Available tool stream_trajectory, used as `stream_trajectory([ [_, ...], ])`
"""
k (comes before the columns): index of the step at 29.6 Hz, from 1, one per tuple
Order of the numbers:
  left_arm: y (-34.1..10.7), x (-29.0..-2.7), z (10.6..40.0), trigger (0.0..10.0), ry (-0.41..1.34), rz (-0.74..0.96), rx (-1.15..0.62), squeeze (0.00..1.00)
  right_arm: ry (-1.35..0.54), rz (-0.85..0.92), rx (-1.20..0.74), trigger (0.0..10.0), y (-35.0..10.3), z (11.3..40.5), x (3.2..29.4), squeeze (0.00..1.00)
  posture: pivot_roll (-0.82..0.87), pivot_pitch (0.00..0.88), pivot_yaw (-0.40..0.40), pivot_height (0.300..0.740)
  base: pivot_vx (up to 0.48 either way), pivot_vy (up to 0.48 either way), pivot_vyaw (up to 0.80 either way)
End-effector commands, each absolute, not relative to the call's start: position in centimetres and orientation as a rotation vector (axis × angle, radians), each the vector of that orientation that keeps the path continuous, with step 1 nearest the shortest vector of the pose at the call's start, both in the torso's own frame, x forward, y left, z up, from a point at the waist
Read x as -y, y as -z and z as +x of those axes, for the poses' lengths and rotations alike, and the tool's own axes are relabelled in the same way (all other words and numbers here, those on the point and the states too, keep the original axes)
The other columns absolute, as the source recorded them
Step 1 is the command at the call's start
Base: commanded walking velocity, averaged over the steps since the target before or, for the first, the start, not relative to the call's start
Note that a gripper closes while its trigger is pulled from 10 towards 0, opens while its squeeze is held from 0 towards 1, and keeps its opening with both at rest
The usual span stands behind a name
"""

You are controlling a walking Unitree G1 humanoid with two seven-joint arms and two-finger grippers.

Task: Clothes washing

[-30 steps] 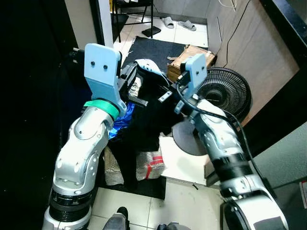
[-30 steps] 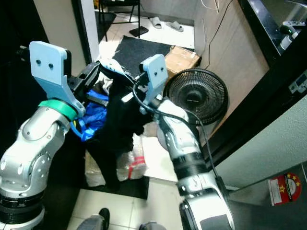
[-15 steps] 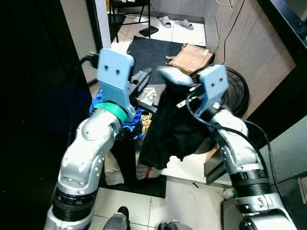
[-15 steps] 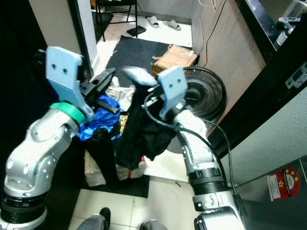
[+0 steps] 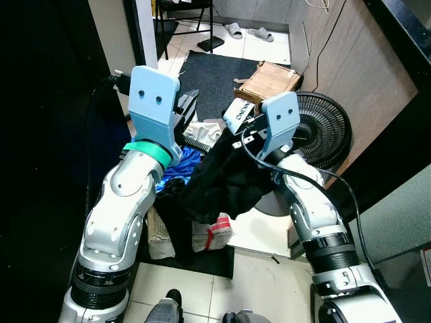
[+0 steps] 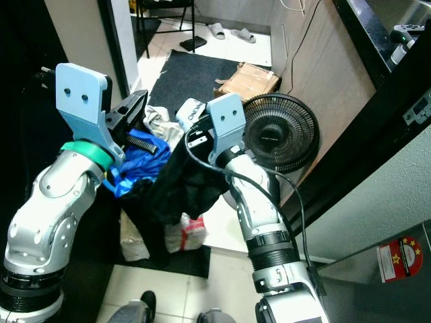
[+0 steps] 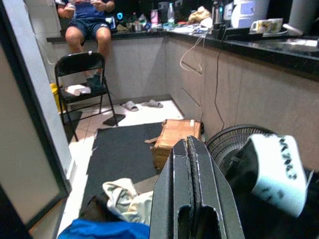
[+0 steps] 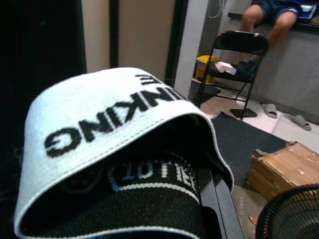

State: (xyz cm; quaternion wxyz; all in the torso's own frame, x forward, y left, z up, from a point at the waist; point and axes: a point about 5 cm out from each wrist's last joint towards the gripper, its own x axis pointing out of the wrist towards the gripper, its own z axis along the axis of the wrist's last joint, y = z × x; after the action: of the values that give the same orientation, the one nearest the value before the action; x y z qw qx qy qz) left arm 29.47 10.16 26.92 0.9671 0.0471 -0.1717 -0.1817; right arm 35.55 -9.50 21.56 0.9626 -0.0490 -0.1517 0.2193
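Note:
My right gripper is shut on a black garment with a white lettered waistband. It holds the garment up by the waistband, and the dark cloth hangs down over a clothes pile. That pile holds a blue garment and a cream cloth. My left gripper is raised beside the hanging garment, above the pile. Its fingers are pressed together with nothing between them.
A black floor fan stands right behind my right arm. A cardboard box lies on a dark mat. Plastic-wrapped bundles sit under the pile. Farther off stands a folding chair, and a person sits above it.
My right gripper still holds the black garment up off the pile, now a little lower. The left gripper has come away from it. The view has barely shifted.

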Motion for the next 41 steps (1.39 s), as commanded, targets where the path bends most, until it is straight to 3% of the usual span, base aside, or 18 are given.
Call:
stream_trajectory([
  [1, -26.5, -10.2, 29.2, 10.0, 0.362, 0.126, 0.346, 0.40, -0.395, -0.099, 0.326, 10.0, -21.9, 35.5, 10.6, 0.00, 0.03, 0.084, 0.005, 0.740, 0.000, 0.000, 0.00],
  [2, -26.4, -10.3, 29.2, 10.0, 0.357, 0.139, 0.344, 0.00, -0.379, -0.099, 0.327, 10.0, -21.9, 35.3, 10.9, 0.00, 0.03, 0.084, 0.005, 0.740, 0.000, 0.000, 0.00],
  [7, -26.4, -11.0, 29.1, 10.0, 0.335, 0.114, 0.337, 0.00, -0.323, -0.086, 0.346, 10.0, -22.0, 34.6, 11.9, 0.00, 0.03, 0.088, 0.004, 0.740, 0.000, 0.000, 0.00],
  [13, -28.8, -12.2, 29.9, 10.0, 0.295, -0.004, 0.399, 0.00, -0.180, -0.048, 0.536, 10.0, -25.0, 33.3, 12.3, 0.00, 0.03, 0.082, 0.014, 0.740, 0.000, 0.000, 0.00],
  [17, -29.3, -12.1, 29.7, 10.0, 0.306, -0.003, 0.421, 0.00, -0.139, -0.067, 0.601, 10.0, -26.0, 32.8, 12.4, 0.00, 0.03, 0.070, 0.020, 0.740, 0.000, 0.000, 0.00],
  [18, -29.9, -12.3, 28.9, 10.0, 0.320, 0.060, 0.459, 0.00, -0.096, -0.124, 0.675, 10.0, -26.8, 31.3, 12.4, 0.00, 0.05, 0.063, 0.027, 0.740, 0.000, 0.000, 0.00],
  [23, -30.0, -13.7, 27.6, 10.0, 0.315, 0.149, 0.464, 0.00, -0.121, -0.159, 0.617, 10.0, -24.7, 29.6, 12.2, 0.00, 0.07, 0.061, 0.035, 0.740, 0.000, 0.000, 0.00],
  [28, -30.5, -14.7, 27.7, 10.0, 0.292, 0.169, 0.470, 0.00, -0.129, -0.163, 0.554, 10.0, -23.2, 29.6, 11.8, 0.00, 0.08, 0.062, 0.034, 0.740, 0.000, 0.000, 0.00],
  [41, -32.1, -13.7, 28.2, 10.0, 0.329, 0.142, 0.510, 0.00, -0.060, -0.046, 0.582, 10.0, -25.5, 31.3, 11.9, 0.00, 0.09, 0.046, 0.045, 0.740, 0.000, 0.000, -0.54],
])
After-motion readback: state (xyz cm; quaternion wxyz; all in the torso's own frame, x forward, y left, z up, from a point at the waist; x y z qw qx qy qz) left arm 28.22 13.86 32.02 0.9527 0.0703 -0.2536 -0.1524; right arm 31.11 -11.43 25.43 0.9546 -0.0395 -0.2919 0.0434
